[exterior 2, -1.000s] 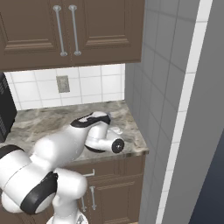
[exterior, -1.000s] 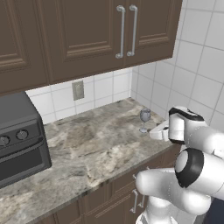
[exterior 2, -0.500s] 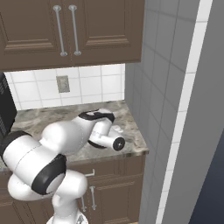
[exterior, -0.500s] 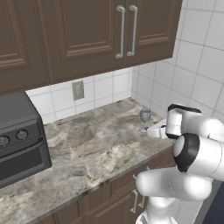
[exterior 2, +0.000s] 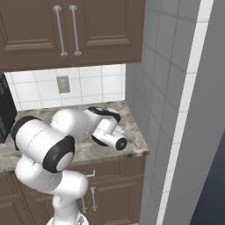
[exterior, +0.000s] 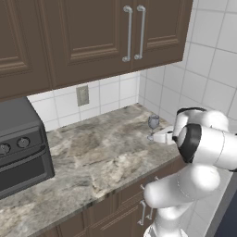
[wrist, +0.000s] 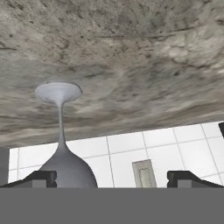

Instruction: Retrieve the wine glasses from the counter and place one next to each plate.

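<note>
Glass, the wine glass [wrist: 61,144] off-centre by one fingertip, should be centred between the fully spread, empty gripper [wrist: 111,178] before closing.

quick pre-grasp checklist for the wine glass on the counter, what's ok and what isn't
1. Wine glass upright on the counter: ok.
2. Gripper open wide: ok.
3. Gripper empty: ok, nothing sits between the fingertips.
4. Glass centred between the fingertips: not ok; in the hand view the bowl sits against the left tip, off to one side.
5. Contact with the glass so far: cannot tell.
6. Space around the glass: ok; bare counter near it, with the tiled wall behind.
</note>
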Robot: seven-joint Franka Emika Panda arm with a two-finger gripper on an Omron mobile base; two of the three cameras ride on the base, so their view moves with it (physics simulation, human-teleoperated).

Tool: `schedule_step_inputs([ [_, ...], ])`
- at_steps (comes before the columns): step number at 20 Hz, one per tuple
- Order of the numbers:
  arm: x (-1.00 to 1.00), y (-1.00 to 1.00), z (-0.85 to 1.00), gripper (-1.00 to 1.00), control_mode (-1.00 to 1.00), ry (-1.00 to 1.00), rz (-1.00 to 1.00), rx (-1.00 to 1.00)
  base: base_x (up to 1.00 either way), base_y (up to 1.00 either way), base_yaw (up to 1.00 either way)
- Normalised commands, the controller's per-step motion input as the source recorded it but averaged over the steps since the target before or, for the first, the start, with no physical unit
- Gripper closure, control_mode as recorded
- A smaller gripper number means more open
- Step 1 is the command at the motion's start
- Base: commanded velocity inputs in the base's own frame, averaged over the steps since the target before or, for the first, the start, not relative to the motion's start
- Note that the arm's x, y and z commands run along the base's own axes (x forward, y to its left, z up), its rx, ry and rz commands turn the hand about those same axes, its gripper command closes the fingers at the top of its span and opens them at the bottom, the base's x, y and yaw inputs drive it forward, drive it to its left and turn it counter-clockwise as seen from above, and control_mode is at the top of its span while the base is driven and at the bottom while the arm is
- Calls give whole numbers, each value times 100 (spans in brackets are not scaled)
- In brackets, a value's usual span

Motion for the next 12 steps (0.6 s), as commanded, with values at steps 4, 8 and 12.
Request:
schedule_step_inputs([
  [4,24,0,-23,-100,-100,0,0,5,0,0,0],
  [8,20,0,-23,-100,-100,0,0,2,0,0,0],
  [12,24,0,-14,-100,-100,0,0,0,0,0,0],
])
